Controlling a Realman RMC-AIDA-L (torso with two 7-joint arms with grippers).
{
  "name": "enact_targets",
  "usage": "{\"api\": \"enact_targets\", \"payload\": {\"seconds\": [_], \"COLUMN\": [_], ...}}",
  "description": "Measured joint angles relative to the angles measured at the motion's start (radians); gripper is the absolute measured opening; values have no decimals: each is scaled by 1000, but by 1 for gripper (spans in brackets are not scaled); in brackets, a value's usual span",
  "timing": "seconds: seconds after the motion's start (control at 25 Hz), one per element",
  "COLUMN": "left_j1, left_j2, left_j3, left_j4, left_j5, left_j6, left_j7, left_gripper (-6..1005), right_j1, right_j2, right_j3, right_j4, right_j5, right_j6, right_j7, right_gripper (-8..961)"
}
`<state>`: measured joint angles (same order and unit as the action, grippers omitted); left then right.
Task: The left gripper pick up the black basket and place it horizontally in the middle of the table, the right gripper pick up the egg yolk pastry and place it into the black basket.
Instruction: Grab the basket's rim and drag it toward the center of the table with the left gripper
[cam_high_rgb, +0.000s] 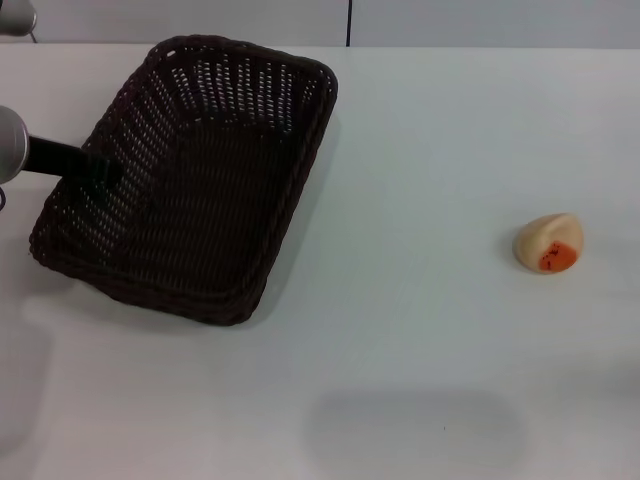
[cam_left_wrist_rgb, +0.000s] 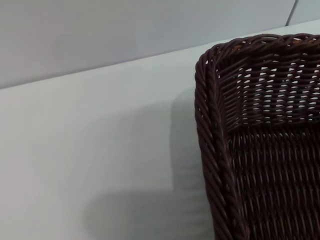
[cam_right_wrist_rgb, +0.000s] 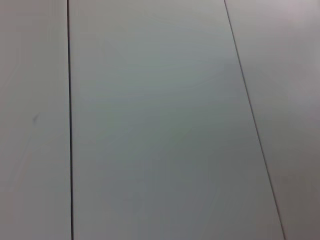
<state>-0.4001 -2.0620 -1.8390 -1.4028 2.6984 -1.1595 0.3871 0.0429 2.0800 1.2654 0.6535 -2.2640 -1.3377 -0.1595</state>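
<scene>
The black basket (cam_high_rgb: 195, 175) lies at the left of the white table (cam_high_rgb: 420, 150), turned at an angle, and is empty. My left gripper (cam_high_rgb: 98, 168) reaches in from the left edge and sits at the basket's left rim, dark against the weave. The left wrist view shows a corner of the basket (cam_left_wrist_rgb: 212, 150) close up, with its braided rim. The egg yolk pastry (cam_high_rgb: 549, 243) lies alone on the table at the right, orange-red patch facing front. My right gripper is out of view.
The table's far edge meets a grey wall with a dark vertical seam (cam_high_rgb: 349, 22). The right wrist view shows only flat grey panels with thin dark seams (cam_right_wrist_rgb: 69, 125). White tabletop lies between the basket and the pastry.
</scene>
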Motion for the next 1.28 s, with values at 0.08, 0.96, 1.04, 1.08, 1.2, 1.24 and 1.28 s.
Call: {"api": "enact_targets", "payload": {"seconds": [0.08, 0.96, 1.04, 1.08, 1.2, 1.24, 1.28], "left_j1": [-3, -185, -199, -206, -229, -236, -247], "left_j2": [1, 67, 89, 102, 135, 144, 156], "left_j3": [0, -397, -398, -398, -399, -399, -399], "left_j4": [0, 18, 51, 72, 129, 146, 164], "left_j5": [0, -357, -408, -438, -521, -543, -569], "left_j6": [1, -167, -190, -205, -248, -262, -278], "left_j7": [2, 507, 544, 566, 628, 651, 677], "left_gripper": [289, 206, 208, 209, 213, 215, 216], "right_j1": [0, -3, -3, -3, -3, -4, -4], "right_j2": [0, 2, 2, 2, 3, 3, 3], "right_j3": [0, 5, 5, 5, 4, 4, 3], "right_j4": [0, 1, 1, 1, 3, 4, 4], "right_j5": [0, 0, 0, 0, 0, 0, 0], "right_j6": [0, 0, 0, 0, 0, 0, 0], "right_j7": [0, 0, 0, 0, 0, 0, 0], "right_gripper": [695, 695, 695, 695, 695, 695, 695]}}
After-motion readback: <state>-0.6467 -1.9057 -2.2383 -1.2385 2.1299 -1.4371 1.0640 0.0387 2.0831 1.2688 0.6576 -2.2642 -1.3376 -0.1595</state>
